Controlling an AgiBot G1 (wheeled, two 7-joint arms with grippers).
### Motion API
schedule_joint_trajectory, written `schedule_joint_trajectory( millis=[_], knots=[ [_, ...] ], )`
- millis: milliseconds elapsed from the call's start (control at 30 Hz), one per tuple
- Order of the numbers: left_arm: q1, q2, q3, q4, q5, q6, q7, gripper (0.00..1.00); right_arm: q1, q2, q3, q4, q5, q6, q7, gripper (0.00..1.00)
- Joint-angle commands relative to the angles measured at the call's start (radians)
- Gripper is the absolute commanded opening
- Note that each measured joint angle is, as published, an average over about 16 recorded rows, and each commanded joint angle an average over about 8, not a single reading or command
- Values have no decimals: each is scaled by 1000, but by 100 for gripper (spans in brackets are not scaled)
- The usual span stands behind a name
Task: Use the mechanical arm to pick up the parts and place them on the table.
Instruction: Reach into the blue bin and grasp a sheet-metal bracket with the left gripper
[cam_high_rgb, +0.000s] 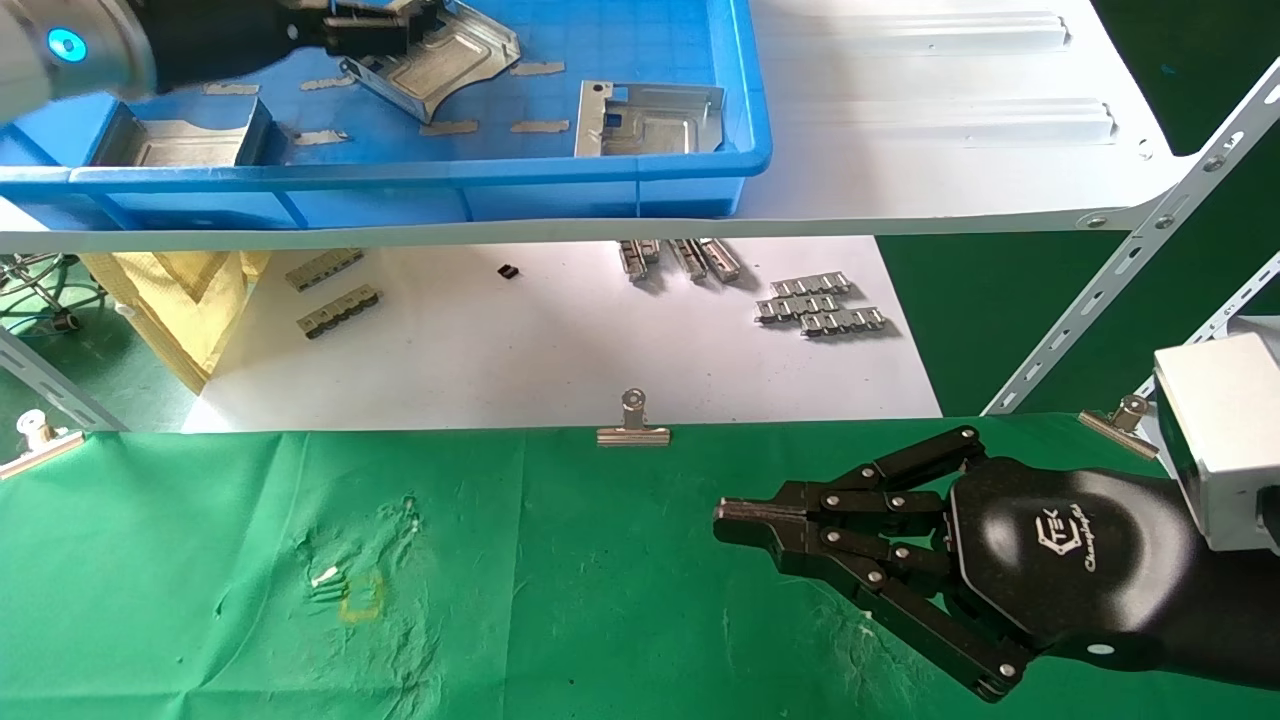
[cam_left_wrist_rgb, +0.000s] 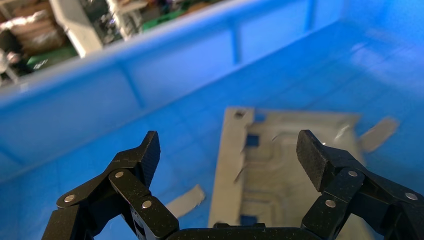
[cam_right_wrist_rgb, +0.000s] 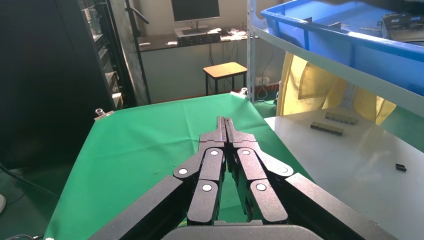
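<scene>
My left gripper is open inside the blue bin, just above a silver sheet-metal part that lies tilted there. In the left wrist view the part lies on the bin floor below and between the spread fingertips of the left gripper, not gripped. Two more parts lie in the bin, one at the left and one at the right. My right gripper is shut and empty, high over the green table cloth; the right wrist view also shows it shut.
The blue bin stands on a white shelf board above the table. Below it a white sheet carries small grey ridged strips. A binder clip holds the cloth's far edge. A slanted shelf strut stands at right.
</scene>
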Motion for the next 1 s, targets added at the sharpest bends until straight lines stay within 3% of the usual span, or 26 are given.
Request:
schedule_joint_trajectory(
  millis=[33,67,1000],
  knots=[
    [-8,22,7,33,12,-41,4,2,0,0,0,0,0,0,0,95],
    [-11,27,8,41,14,-49,3,0,0,0,0,0,0,0,0,100],
    [-16,46,8,95,13,-115,-63,0,0,0,0,0,0,0,0,100]
  ],
)
